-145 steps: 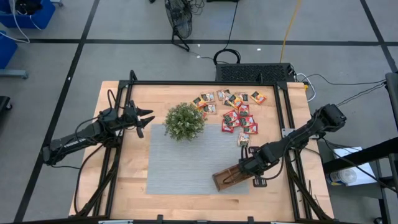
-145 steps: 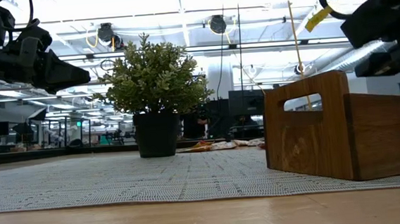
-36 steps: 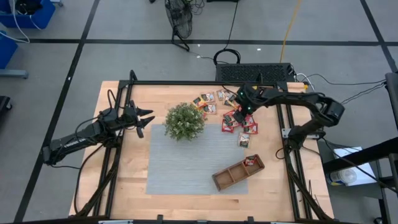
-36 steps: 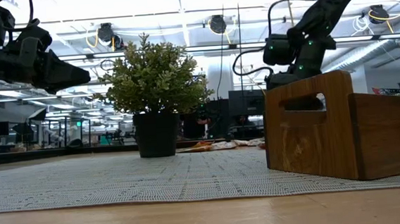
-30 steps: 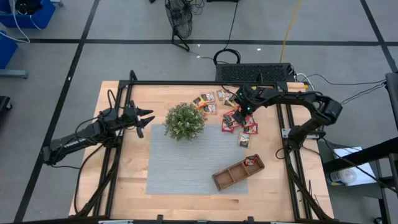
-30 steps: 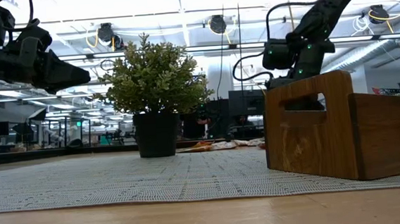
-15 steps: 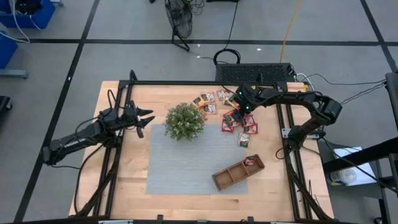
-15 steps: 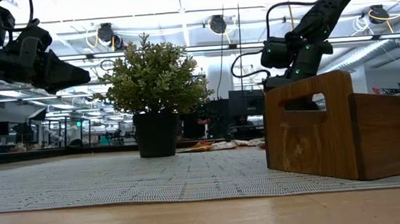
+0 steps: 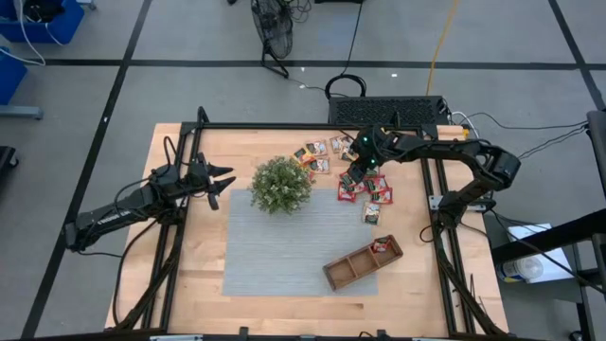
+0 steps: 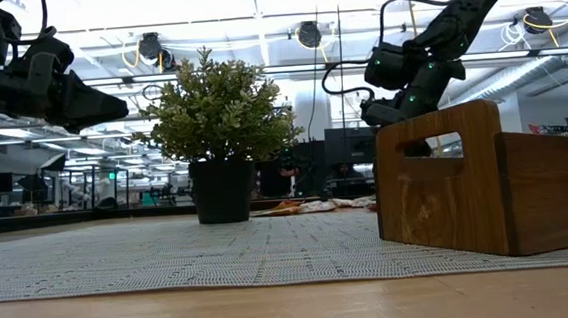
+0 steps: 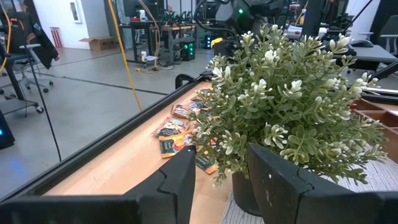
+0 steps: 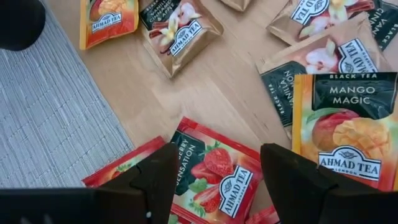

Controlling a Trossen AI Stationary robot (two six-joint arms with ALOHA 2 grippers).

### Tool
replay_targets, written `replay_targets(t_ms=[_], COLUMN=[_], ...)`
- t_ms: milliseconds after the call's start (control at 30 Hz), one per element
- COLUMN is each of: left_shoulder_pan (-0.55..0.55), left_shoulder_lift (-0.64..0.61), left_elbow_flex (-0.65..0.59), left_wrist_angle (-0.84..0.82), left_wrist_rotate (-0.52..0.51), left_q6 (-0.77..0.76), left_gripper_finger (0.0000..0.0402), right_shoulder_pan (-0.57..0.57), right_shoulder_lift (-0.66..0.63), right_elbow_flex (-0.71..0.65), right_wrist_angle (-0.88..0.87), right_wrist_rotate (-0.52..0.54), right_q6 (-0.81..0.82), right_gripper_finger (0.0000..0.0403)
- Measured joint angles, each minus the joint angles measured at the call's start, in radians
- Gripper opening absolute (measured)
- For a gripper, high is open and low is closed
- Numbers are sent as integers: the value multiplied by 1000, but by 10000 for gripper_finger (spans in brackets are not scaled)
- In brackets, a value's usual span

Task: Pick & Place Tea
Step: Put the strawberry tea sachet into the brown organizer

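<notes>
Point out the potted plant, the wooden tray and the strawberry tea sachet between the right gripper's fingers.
potted plant (image 9: 281,184): high view, middle of its foliage.
wooden tray (image 9: 338,278): high view, wall of its left end.
strawberry tea sachet (image 12: 214,174): right wrist view, its printed face.

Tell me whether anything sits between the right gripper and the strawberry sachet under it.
Nothing visible does. The right gripper is open directly above the red strawberry sachet, which lies partly on other red sachets between its fingers. Other sachets lie beside it, not over it.

A grey concrete floor (image 9: 189,38) crossed by dark lines surrounds the table; bright ceiling lights (image 10: 253,1) hang above desks (image 11: 149,31) behind.
</notes>
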Motion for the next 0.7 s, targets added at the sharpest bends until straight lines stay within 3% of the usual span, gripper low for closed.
replay_targets(t_ms=[200, 500, 700], left_shoulder_pan=[0, 0, 0], left_shoulder_lift=[0, 0, 0], left_elbow_flex=[0, 0, 0], left_wrist_angle=[0, 0, 0], left_wrist_rotate=[0, 0, 0], left_q6=[0, 0, 0], left_gripper_finger=[147, 147, 148], right_shoulder_pan=[27, 72, 72], right_shoulder_lift=[12, 109, 130], right_elbow_flex=[0, 0, 0], right_wrist_angle=[1, 3, 1], right_wrist_rotate=[15, 127, 130], right_q6=[12, -24, -25], right_gripper_finger=[200, 178, 149])
